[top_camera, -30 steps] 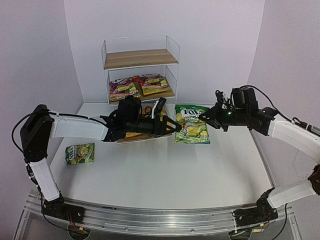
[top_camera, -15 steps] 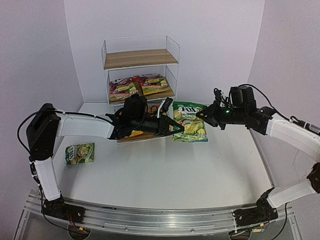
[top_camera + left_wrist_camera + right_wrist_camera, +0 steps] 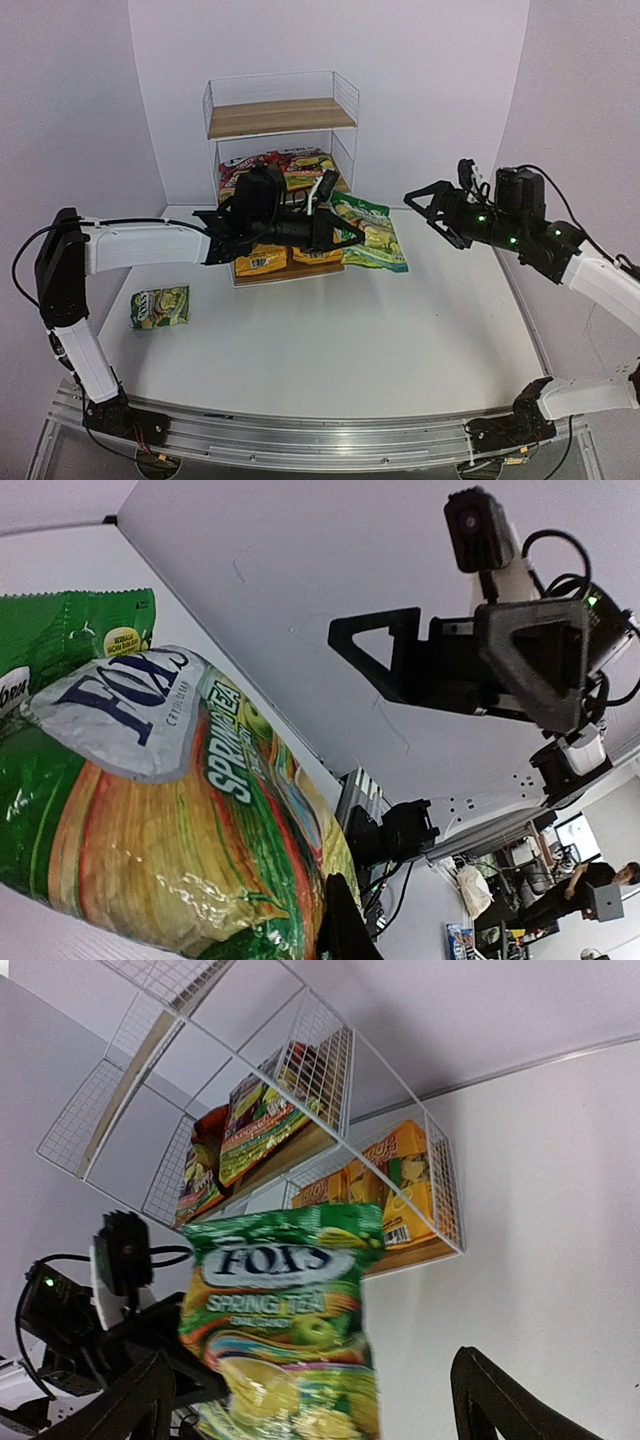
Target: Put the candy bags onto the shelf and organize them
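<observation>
A green candy bag (image 3: 372, 232) hangs tilted just right of the shelf (image 3: 281, 118), a white wire rack with wooden boards. My left gripper (image 3: 347, 238) is shut on the bag's near edge; in the left wrist view the bag (image 3: 150, 810) fills the left side, with one finger (image 3: 342, 922) against it. My right gripper (image 3: 432, 213) stands open to the bag's right, apart from it. Through the right wrist camera the bag (image 3: 285, 1330) hangs ahead of the spread fingers (image 3: 490, 1400). Two red bags (image 3: 290, 163) lie on the middle board, two yellow-orange bags (image 3: 265, 259) on the bottom one. Another green bag (image 3: 159, 306) lies on the table at left.
The shelf's top board (image 3: 300, 112) holds nothing. The left arm (image 3: 140, 245) reaches across in front of the shelf's lower tiers. White walls close in behind and at both sides of the table (image 3: 330, 350).
My right gripper has opened, let go of the green bag and drawn back to the right. My left gripper has shut on the bag and carried it up and left toward the shelf.
</observation>
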Action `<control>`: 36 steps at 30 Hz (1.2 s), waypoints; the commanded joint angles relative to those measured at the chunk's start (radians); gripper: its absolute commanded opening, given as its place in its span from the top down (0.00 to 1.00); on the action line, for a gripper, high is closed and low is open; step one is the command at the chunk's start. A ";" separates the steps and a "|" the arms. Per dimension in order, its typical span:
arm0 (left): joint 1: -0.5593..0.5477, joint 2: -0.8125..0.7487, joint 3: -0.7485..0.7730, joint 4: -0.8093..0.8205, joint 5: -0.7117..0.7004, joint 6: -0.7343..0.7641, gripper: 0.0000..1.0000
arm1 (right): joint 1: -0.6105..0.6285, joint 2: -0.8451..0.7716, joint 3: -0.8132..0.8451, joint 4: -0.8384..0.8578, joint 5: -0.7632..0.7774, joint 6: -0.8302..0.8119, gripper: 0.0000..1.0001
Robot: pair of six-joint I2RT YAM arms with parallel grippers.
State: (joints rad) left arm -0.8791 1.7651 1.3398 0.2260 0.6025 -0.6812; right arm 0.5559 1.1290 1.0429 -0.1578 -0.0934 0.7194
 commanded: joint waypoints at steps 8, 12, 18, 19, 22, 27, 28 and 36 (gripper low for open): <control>-0.003 -0.241 0.282 -0.151 -0.090 0.239 1.00 | 0.003 -0.135 -0.103 -0.023 0.363 -0.079 0.06; -0.001 -0.242 0.367 -0.233 -0.220 0.303 1.00 | 0.003 -0.113 -0.095 -0.027 0.346 -0.078 0.06; 0.110 -0.160 0.533 -0.363 -0.283 0.257 1.00 | 0.003 -0.096 -0.090 -0.029 0.332 -0.066 0.06; 0.143 -0.143 0.554 -0.371 -0.267 0.244 1.00 | 0.003 -0.095 -0.090 -0.029 0.330 -0.065 0.06; 0.211 -0.084 0.626 -0.400 -0.233 0.223 1.00 | 0.003 -0.094 -0.090 -0.030 0.324 -0.059 0.07; 0.285 0.040 0.781 -0.485 -0.133 0.180 1.00 | 0.003 -0.098 -0.093 -0.033 0.339 -0.051 0.07; 0.297 0.052 0.794 -0.491 -0.116 0.168 1.00 | 0.003 -0.098 -0.094 -0.034 0.341 -0.052 0.07; 0.367 0.144 0.889 -0.516 -0.022 0.111 1.00 | 0.003 -0.088 -0.089 -0.035 0.358 -0.052 0.07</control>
State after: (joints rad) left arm -0.5454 1.8818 2.1097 -0.3022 0.4960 -0.5368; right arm 0.5560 1.0344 0.9459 -0.2008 0.2367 0.6598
